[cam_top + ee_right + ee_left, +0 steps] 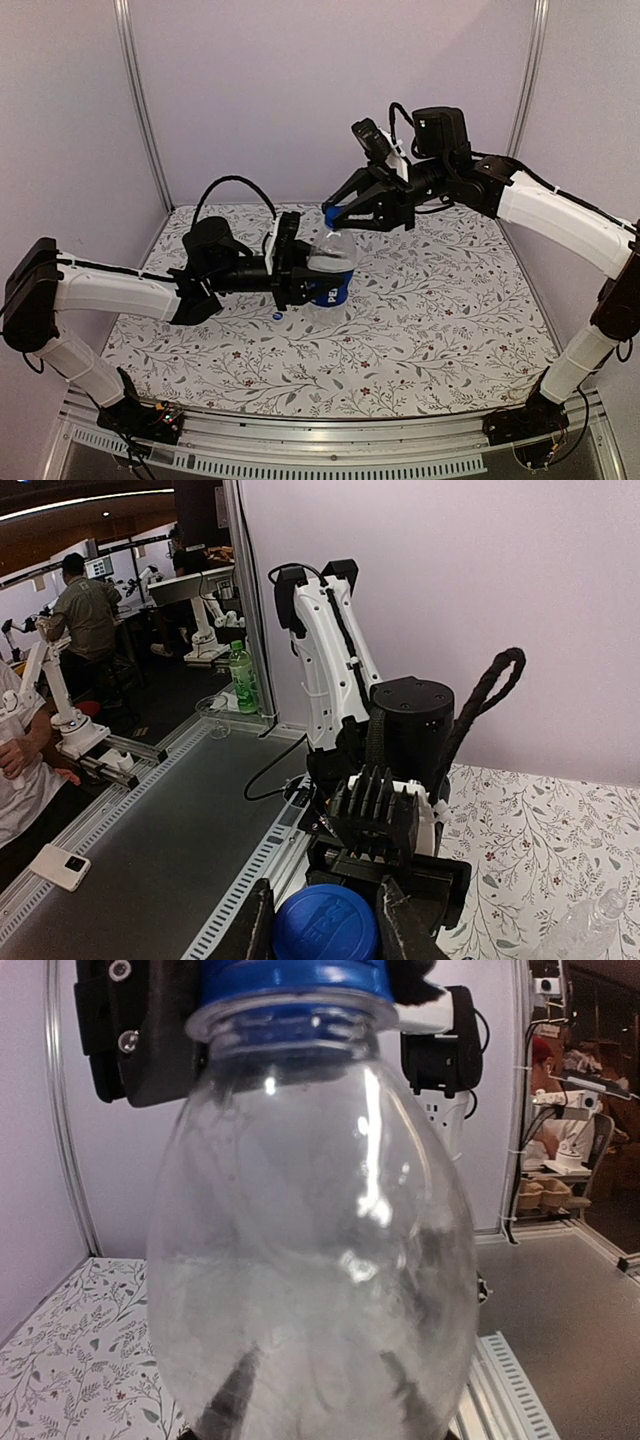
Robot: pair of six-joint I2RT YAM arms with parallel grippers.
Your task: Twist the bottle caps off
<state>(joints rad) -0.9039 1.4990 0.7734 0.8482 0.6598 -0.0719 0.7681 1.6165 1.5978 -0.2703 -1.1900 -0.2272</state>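
Holding the blue-labelled bottle (331, 287) upright at the middle of the table (450, 330) in the left end effector (305, 266), clenched around its clear body from 9 o'clock. Pinching its blue cap (325, 927) in the right end effector (340, 216), clamped on from 1 o'clock. Showing only glare through the bottle's walls; contents unclear. Also showing a loose blue cap (277, 315) at the bottle's 7 o'clock and a second clear bottle (590, 925) lying on the table.

Clear plastic bottle with dark blue label (335, 288): upright, round blue screw cap (325, 925) fitted. Plain clear bottle (585, 930): lying flat.
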